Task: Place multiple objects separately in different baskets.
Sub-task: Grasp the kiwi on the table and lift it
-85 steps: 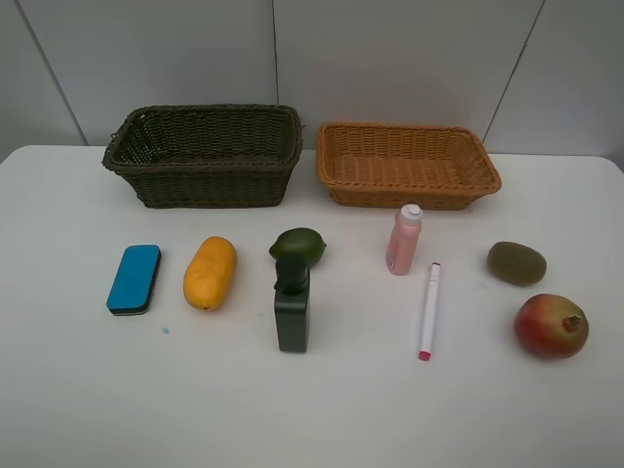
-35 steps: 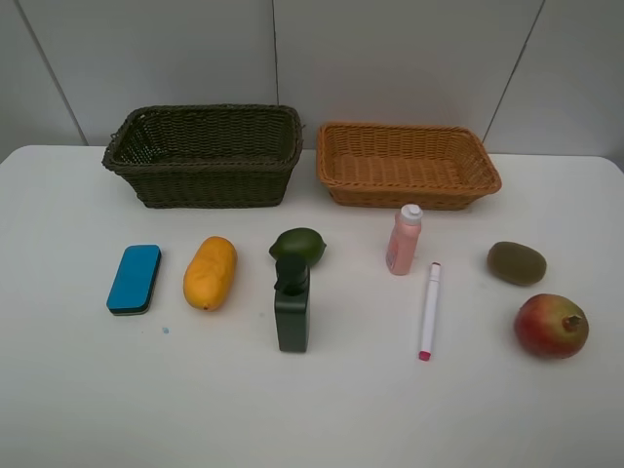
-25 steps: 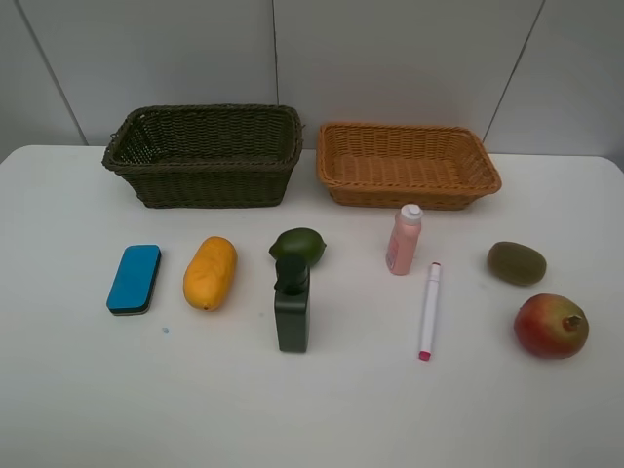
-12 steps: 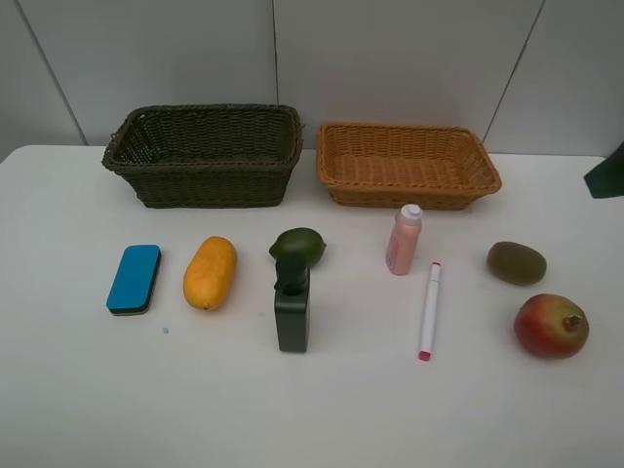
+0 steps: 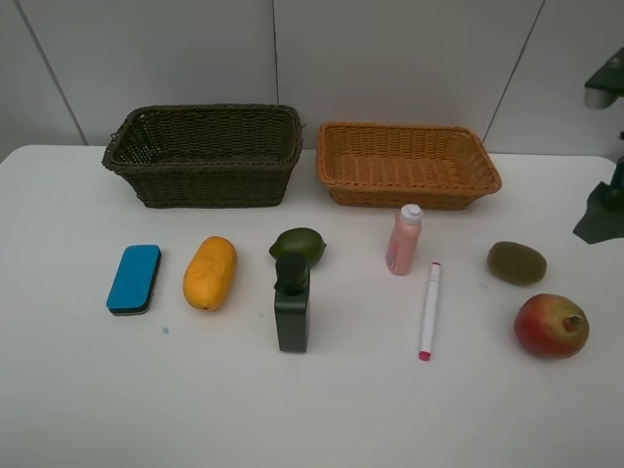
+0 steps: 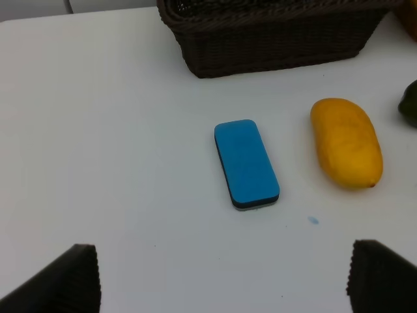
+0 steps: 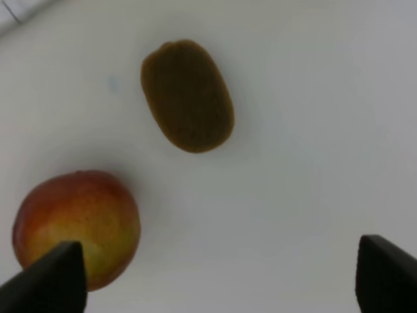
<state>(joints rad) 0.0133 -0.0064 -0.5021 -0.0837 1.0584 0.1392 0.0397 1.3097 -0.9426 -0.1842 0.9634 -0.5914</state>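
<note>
The dark olive basket (image 5: 203, 154) and the orange-tan basket (image 5: 405, 164) stand side by side at the back. In front lie the blue eraser (image 5: 134, 278), mango (image 5: 210, 272), avocado (image 5: 298, 245), dark green bottle (image 5: 292, 307), pink bottle (image 5: 404, 240), marker (image 5: 429, 309), kiwi (image 5: 516, 262) and pomegranate (image 5: 551, 326). My left gripper (image 6: 221, 280) is open above the table, short of the eraser (image 6: 246, 163) and mango (image 6: 345, 142). My right gripper (image 7: 218, 277) is open above the kiwi (image 7: 187, 94) and pomegranate (image 7: 78, 222); it shows at the right edge (image 5: 600, 219).
The white table (image 5: 322, 409) ends at a grey panelled wall behind the baskets. A small blue speck (image 5: 164, 330) lies near the mango. The left arm is out of the exterior view.
My right arm has come into view at the right edge and lowered toward the kiwi. None of the objects or baskets has moved.
</note>
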